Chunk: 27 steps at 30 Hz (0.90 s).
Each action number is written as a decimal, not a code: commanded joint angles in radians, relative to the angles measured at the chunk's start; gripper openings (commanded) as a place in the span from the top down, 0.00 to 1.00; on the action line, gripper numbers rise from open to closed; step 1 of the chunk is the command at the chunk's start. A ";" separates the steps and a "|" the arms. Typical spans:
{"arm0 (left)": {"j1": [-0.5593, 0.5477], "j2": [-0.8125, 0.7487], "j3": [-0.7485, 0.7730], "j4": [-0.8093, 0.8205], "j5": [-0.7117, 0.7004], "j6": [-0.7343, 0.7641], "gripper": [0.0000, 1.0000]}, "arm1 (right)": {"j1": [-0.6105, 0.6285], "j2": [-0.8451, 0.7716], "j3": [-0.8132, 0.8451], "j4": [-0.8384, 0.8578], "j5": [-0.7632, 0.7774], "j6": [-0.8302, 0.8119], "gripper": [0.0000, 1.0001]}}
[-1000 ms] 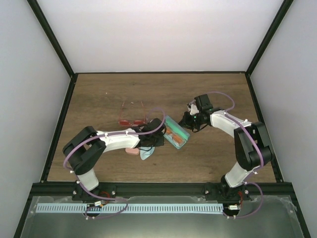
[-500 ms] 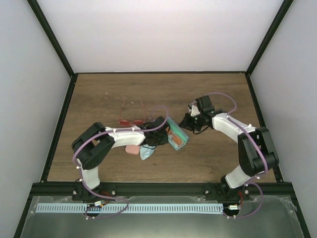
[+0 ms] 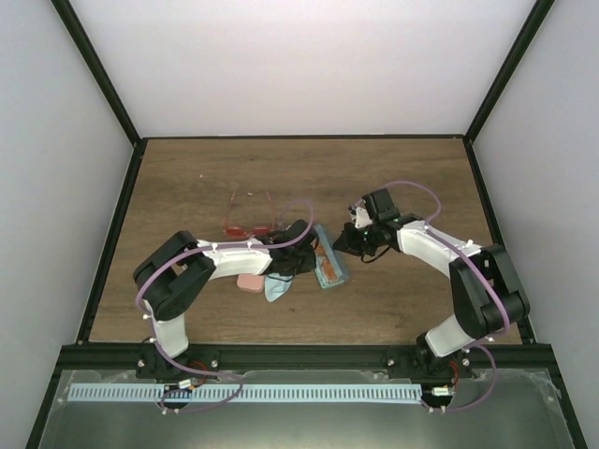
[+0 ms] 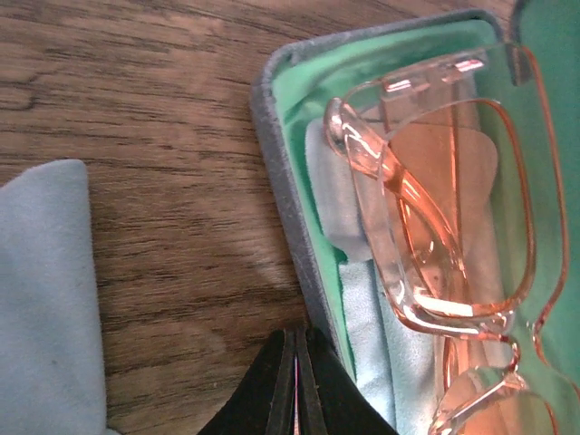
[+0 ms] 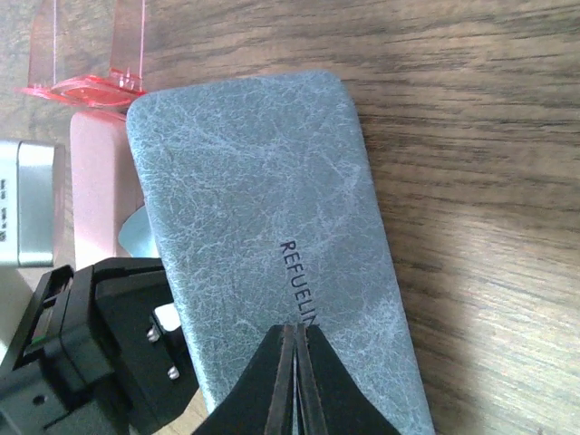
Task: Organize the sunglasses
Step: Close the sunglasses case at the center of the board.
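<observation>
Grey-blue, leather-like material covers the case (image 3: 329, 265) that both arms attend to, so we place everything else against it. Inside it, on the green lining (image 4: 399, 54) and a folded light blue cloth (image 4: 372, 317), lie the orange-red sunglasses (image 4: 453, 199). The reddish-pink pair (image 3: 249, 223) sits on the desk (image 3: 412, 178) to the case's left and farther from the arm bases, and a pink case (image 3: 249, 282) lies near its left side. The left hand (image 4: 296, 337) has its fingers pressed together on nothing, tips right at the case's rim. The right hand (image 5: 296, 331) is likewise pressed together and empty, tips against the outside of the lid (image 5: 254, 217). We judge the lid is being pushed shut. The case could skate across the desk, because a closed fingertip pushes rather than grips and the left hand only braces one edge. The lid could also come down on the left fingers or on a raised part of the frame, bending the thin glasses or leaving the case ajar.
</observation>
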 commanded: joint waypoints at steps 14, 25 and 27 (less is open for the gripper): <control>0.025 -0.022 -0.071 0.064 0.008 -0.013 0.96 | 0.067 0.025 0.012 -0.030 -0.033 -0.013 0.97; 0.035 -0.057 -0.106 0.069 0.004 -0.017 0.95 | 0.114 0.086 0.030 -0.014 -0.035 -0.004 0.97; 0.038 -0.073 -0.121 0.069 -0.002 -0.021 0.95 | 0.114 0.102 0.029 -0.013 -0.039 -0.006 0.97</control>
